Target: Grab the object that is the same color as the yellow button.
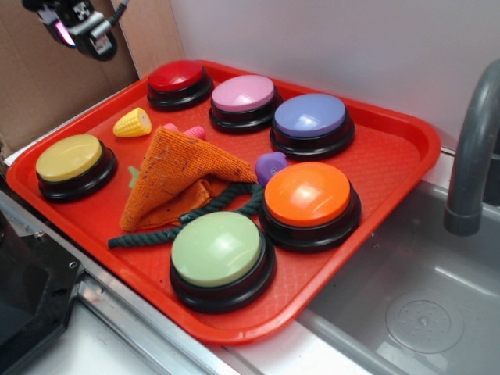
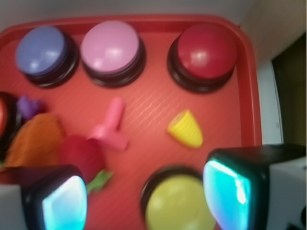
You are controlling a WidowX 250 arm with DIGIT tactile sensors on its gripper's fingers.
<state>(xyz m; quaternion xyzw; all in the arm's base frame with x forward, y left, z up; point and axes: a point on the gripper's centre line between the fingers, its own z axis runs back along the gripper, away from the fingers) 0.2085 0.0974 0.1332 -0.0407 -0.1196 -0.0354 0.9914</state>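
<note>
The small yellow corn piece [image 1: 133,123] lies on the red tray [image 1: 391,148] between the red button and the yellow button [image 1: 72,162]. In the wrist view the corn piece [image 2: 186,128] lies ahead of the fingers, with the yellow button [image 2: 180,203] below it between them. My gripper [image 1: 76,27] hangs high above the tray's far left corner, apart from the corn. In the wrist view the gripper [image 2: 148,199] is open and empty, its fingers wide apart.
Red [image 1: 179,80], pink [image 1: 244,98], purple [image 1: 312,121], orange [image 1: 308,199] and pale green [image 1: 219,254] buttons ring the tray. An orange cloth [image 1: 176,180], a dark green rope, pink toy pieces [image 2: 111,130] and a purple piece [image 1: 271,166] lie mid-tray. A sink and faucet [image 1: 473,148] stand at right.
</note>
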